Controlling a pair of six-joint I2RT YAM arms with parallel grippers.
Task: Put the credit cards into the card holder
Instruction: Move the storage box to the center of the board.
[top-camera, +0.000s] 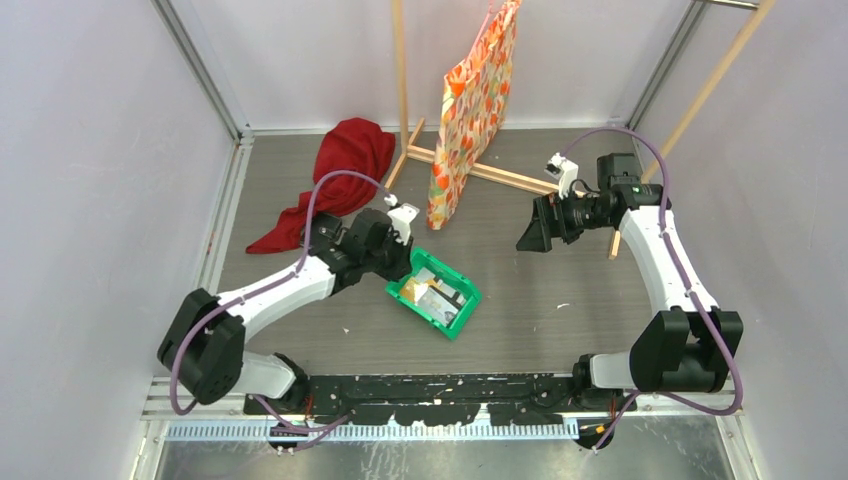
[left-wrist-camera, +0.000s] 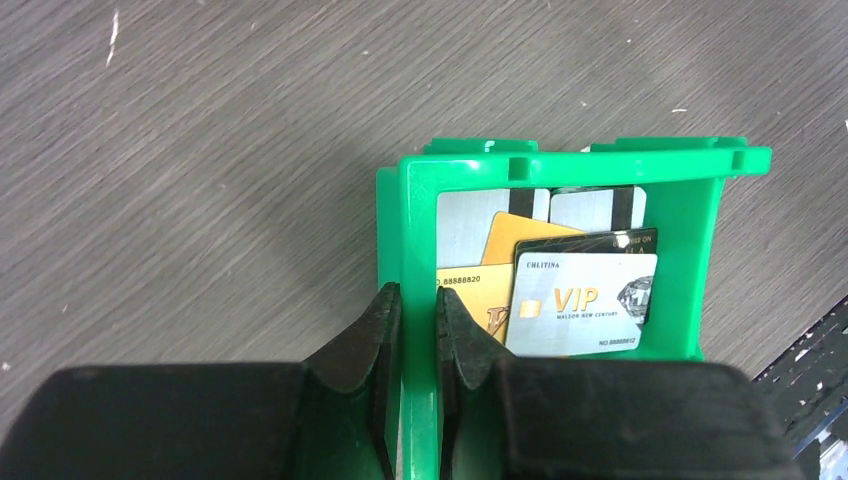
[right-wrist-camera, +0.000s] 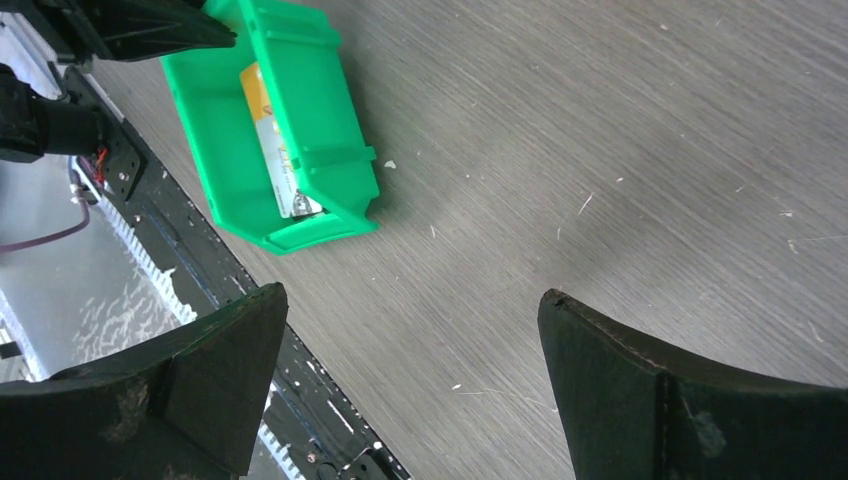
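Several credit cards lie stacked in a green plastic tray (left-wrist-camera: 560, 165): a gold one (left-wrist-camera: 470, 290), a white-grey VIP one (left-wrist-camera: 585, 305) on top and a dark one (left-wrist-camera: 640, 238) behind it. My left gripper (left-wrist-camera: 418, 295) is shut on the tray's left side wall, one finger outside and one inside beside the gold card. From above, the tray (top-camera: 462, 318) sits mid-table with the left gripper (top-camera: 398, 262) at its far-left corner. My right gripper (top-camera: 530, 235) hangs open and empty to the right, above bare table (right-wrist-camera: 412, 300). The card holder is out of view.
A red cloth (top-camera: 340, 170) lies at the back left. A patterned cloth hangs on a wooden stand (top-camera: 500, 172) at the back centre. A black rail (top-camera: 440, 395) runs along the near edge. White walls enclose the table.
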